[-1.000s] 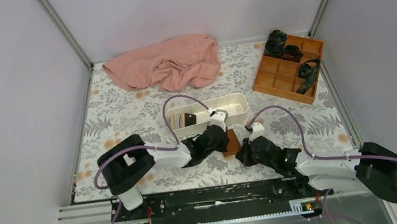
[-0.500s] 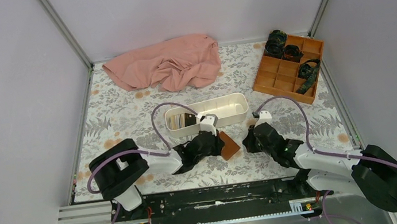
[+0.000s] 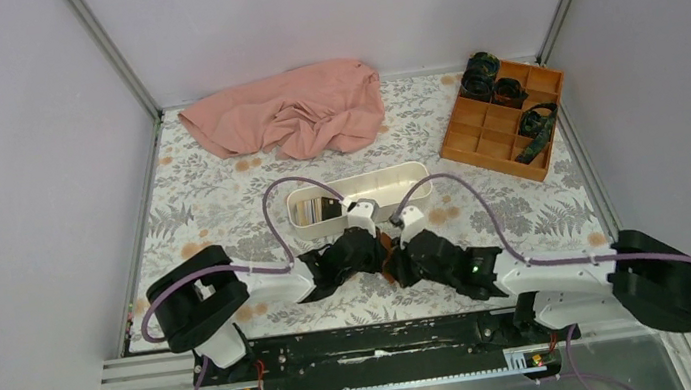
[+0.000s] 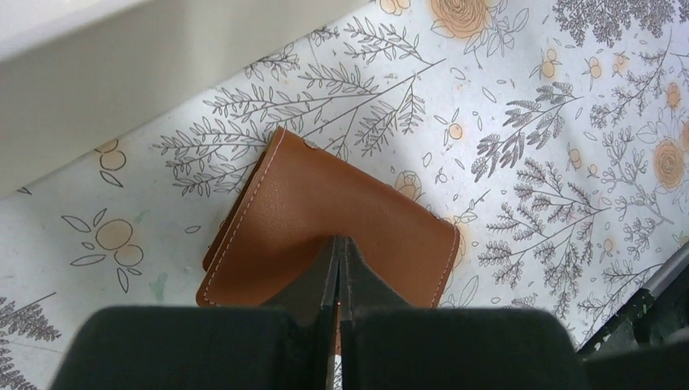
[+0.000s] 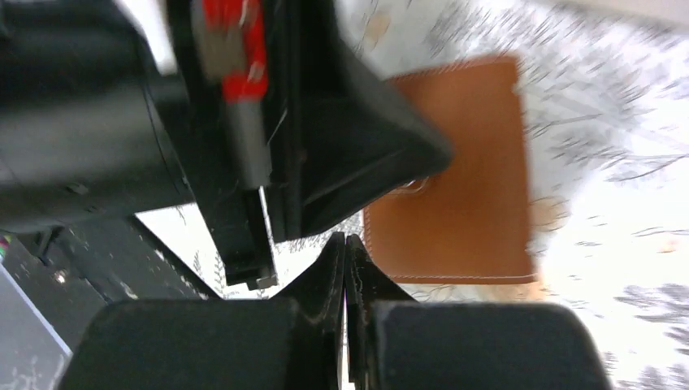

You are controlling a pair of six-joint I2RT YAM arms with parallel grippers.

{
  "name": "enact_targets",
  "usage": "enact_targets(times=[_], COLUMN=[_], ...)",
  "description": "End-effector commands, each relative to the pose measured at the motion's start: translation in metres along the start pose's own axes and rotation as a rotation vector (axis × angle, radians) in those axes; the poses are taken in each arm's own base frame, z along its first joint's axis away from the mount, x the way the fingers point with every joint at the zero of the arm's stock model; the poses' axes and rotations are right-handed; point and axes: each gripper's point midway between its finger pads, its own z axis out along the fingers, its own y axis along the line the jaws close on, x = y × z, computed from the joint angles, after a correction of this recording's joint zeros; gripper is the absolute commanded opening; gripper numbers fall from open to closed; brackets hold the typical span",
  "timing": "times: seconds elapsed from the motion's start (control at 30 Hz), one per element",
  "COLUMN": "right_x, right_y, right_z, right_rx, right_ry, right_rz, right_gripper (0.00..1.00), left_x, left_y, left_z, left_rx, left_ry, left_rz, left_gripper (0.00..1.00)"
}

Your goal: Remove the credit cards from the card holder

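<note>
1. Swung in from the right since the earlier frame, the right fingers (image 5: 347,252) now sit just beside the card holder (image 4: 325,203), which they partly hide from above.
2. Folded shut, the brown leather card holder lies flat on the floral surface (image 4: 528,122), just on the near side of the white tray (image 4: 122,73).
3. The left fingers (image 4: 338,252) are pressed tip to tip, resting on its cover.
4. The right fingers are likewise closed together, at the holder's edge; that view is blurred.
5. Thin flat pieces (image 3: 318,209) stand in the tray's left end; any print is too small to read.
6. Beyond the tray lies a pink cloth (image 3: 290,111); right of it, an orange box (image 3: 489,131).
</note>
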Motion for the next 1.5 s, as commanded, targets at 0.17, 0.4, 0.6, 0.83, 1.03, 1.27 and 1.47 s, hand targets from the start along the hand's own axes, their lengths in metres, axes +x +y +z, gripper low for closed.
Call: enact_targets(times=[0.17,0.4,0.6,0.83,1.03,1.27,1.47], right_x=[0.056,0.071,0.046,0.02,0.015,0.02,0.043], right_y=[0.019,-0.018,-0.049,-0.069,-0.063,-0.06,-0.066], right_z=[0.022,0.014,0.005,0.002,0.007,0.007,0.002], right_rx=[-0.096,0.04,0.096,0.132,0.099,0.079,0.08], right_ry=[0.065,0.055,-0.02,-0.067,-0.058,-0.033,0.004], right_rz=[0.147,0.19,0.263,0.252,0.242,0.259,0.289], right_gripper=[0.0,0.0,0.0,0.0,0.0,0.0,0.0], left_x=[-0.002,0.002,0.011,0.025,0.044,0.034,-0.001], left_y=[0.012,0.017,0.022,0.025,0.028,0.028,0.003], left_z=[0.004,-0.001,-0.008,-0.016,-0.022,-0.028,-0.032], left_rx=[-0.073,-0.076,-0.066,-0.038,-0.007,-0.014,0.042], left_ry=[0.009,0.011,0.023,0.05,0.083,0.052,-0.017], left_rz=[0.044,0.042,0.015,-0.005,-0.023,-0.028,-0.006], left_gripper=[0.0,0.0,0.0,0.0,0.0,0.07,0.29])
